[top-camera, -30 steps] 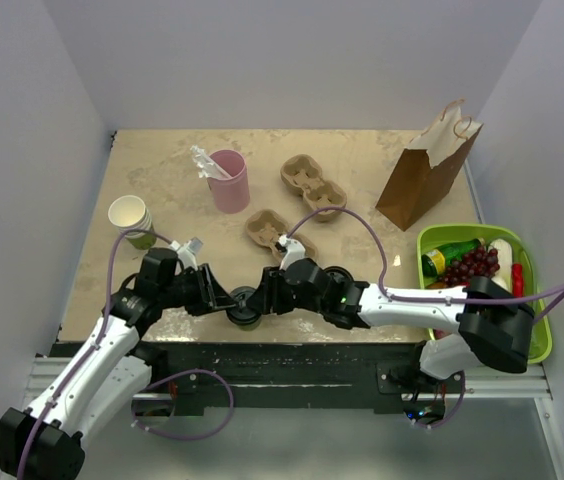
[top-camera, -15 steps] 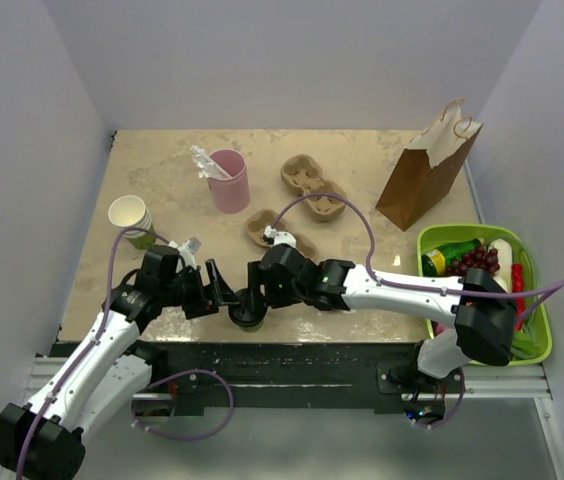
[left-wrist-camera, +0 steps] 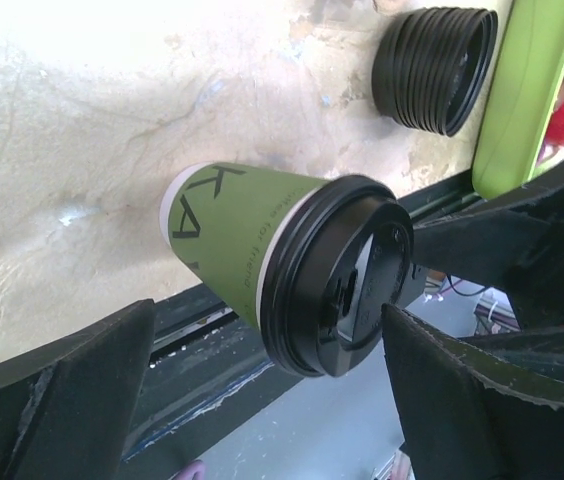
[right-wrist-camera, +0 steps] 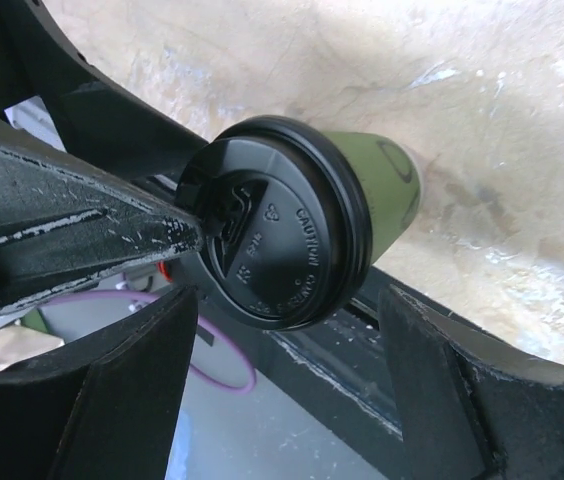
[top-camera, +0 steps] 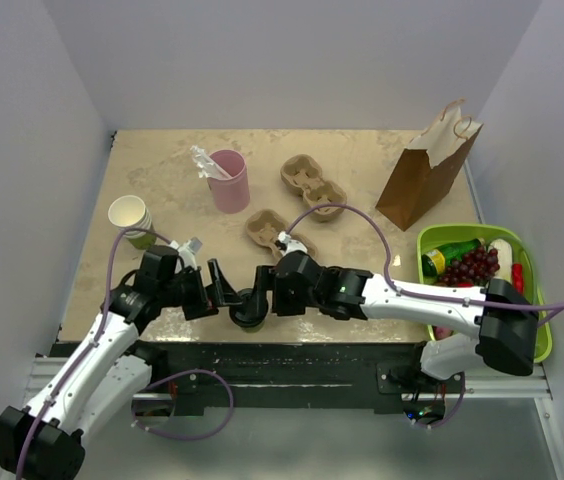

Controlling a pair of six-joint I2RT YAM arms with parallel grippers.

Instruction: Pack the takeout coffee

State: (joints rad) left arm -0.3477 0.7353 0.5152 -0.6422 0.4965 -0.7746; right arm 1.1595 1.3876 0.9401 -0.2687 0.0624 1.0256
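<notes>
Since a second ago the left gripper (top-camera: 228, 292) has spread wide and the right gripper (top-camera: 265, 288) has shifted. The takeout coffee (top-camera: 249, 312) stands between them at the table's (top-camera: 362, 170) near edge. Left wrist: its fingers (left-wrist-camera: 62, 400) flank the cup without touching. Right wrist: jaws apart too, gripping nothing. The cup looks released, not yet packed.

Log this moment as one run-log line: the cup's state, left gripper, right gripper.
takeout coffee: lidded, on table, not bagged | left gripper: open, straddling it | right gripper: open, straddling it

Robot lab cell, plain white walls (top-camera: 292, 60), rail-mounted table (top-camera: 162, 170)
</notes>
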